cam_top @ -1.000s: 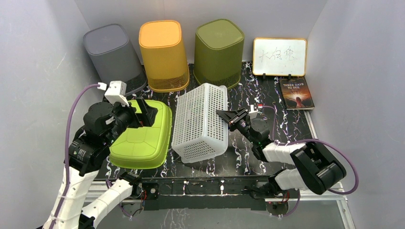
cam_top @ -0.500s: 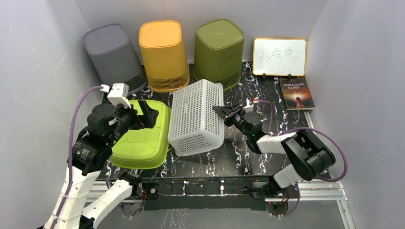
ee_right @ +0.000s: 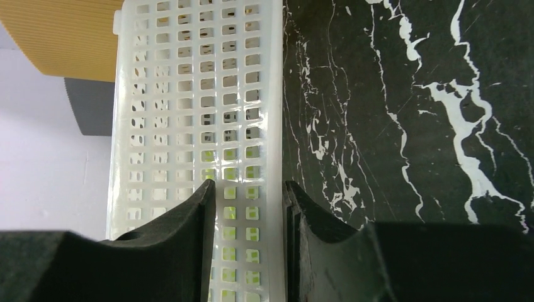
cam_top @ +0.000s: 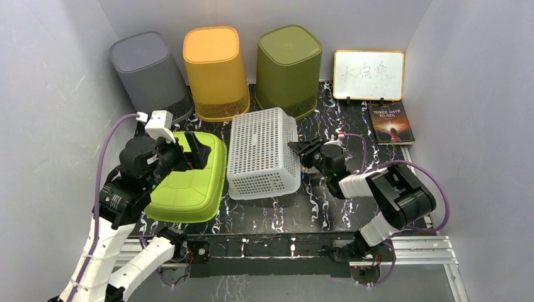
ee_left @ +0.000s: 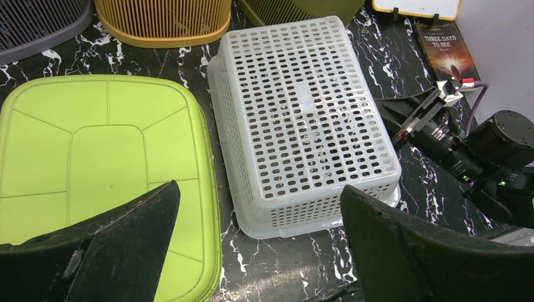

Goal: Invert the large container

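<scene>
The large container is a white perforated basket point(cam_top: 263, 154) that is nearly bottom-up on the black marbled table, its right side still off the surface. It also shows in the left wrist view point(ee_left: 302, 113) and the right wrist view point(ee_right: 201, 94). My right gripper point(cam_top: 300, 151) is low beside the basket's right wall. Its jaws stand a little apart with the wall showing beyond them point(ee_right: 249, 185), and they have the basket's rim between them. My left gripper point(cam_top: 195, 151) hangs open and empty above the green tub, left of the basket point(ee_left: 258, 189).
A lime-green tub point(cam_top: 189, 182) lies bottom-up against the basket's left side. Grey point(cam_top: 148, 69), orange point(cam_top: 214, 69) and olive point(cam_top: 288, 66) bins stand upturned along the back. A whiteboard point(cam_top: 368, 74) and a book point(cam_top: 390, 123) are at the back right.
The basket was tilted on its left edge and has come down further, its right side still off the table. My right gripper followed it leftward and lower. The left arm barely moved.
</scene>
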Tool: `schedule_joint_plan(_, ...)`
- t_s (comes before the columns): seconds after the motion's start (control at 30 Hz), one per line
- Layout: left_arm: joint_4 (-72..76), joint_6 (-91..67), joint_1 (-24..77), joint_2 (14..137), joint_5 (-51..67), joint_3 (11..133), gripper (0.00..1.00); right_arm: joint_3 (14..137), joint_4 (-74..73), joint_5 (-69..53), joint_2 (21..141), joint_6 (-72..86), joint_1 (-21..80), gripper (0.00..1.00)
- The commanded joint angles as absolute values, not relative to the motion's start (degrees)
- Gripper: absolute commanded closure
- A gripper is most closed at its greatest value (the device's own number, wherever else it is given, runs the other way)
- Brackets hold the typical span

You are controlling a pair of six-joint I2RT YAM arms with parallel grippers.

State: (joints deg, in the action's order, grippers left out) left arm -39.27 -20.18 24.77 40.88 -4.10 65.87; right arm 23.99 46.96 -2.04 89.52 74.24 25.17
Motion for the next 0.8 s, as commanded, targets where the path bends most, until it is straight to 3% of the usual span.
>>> schedule_joint_plan(0.0,-37.98,-20.3,24.96,40.94,-3.79,65.56,0.02,21.9,31.48,0.12,91.99,65.75,24.8,0.7)
schedule_joint_plan(0.17,-38.06,-20.38,24.96,40.96,-3.76,65.33,0.01,22.29,30.62,0.56,93.08,65.07,24.37,0.69)
schedule_joint_plan(0.3,-38.22,-20.39,24.96,40.74,-3.85,65.14,0.02,24.22,24.33,2.75,94.03,64.59,24.26,0.6)
schedule_joint_plan(0.77,-38.34,-20.74,24.96,40.06,-3.95,64.27,0.02,28.36,12.02,10.46,89.18,58.81,24.16,0.57)
